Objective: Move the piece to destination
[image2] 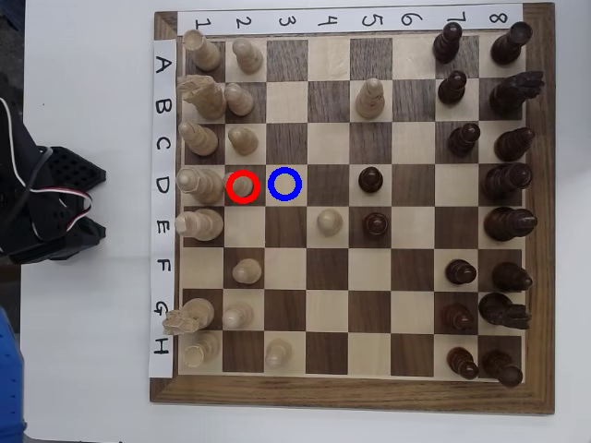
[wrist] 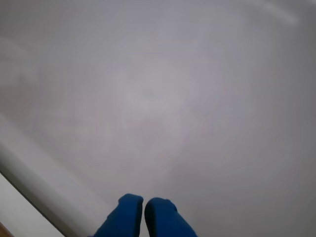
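Note:
The piece (image2: 242, 185) is a small pale pawn standing inside a red ring on a dark square, in row D, column 2 of the chessboard (image2: 351, 399) in the overhead view. The destination (image2: 285, 185) is the light square next to it on the right, marked with a blue ring and empty. My gripper (wrist: 143, 202) has blue fingers that are closed together and hold nothing. It points nearly level at a blurred pale surface in the wrist view, away from the board. Something blue shows at the overhead view's lower left edge.
Pale pieces fill columns 1 and 2 around the pawn, with a taller pale piece (image2: 196, 181) just left of it. Dark pieces stand on the right side, with two dark pawns (image2: 370, 178) near the middle. The arm's black base (image2: 46, 208) sits left of the board.

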You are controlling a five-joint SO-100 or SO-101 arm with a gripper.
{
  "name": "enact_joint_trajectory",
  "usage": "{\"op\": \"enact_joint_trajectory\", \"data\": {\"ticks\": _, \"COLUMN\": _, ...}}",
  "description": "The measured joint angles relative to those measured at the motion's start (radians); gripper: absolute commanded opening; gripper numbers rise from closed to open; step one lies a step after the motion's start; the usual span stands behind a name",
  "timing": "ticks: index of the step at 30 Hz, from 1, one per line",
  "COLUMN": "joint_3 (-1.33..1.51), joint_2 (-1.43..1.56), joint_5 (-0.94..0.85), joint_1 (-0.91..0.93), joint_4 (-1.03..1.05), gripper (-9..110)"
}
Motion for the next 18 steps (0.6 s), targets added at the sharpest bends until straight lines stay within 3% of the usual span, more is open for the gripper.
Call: {"op": "enact_joint_trajectory", "data": {"ticks": 18, "joint_3": -0.500, "joint_2": -0.270, "joint_5": 0.247, "joint_1": -0.296, "joint_4": 0.106, "gripper": 3}}
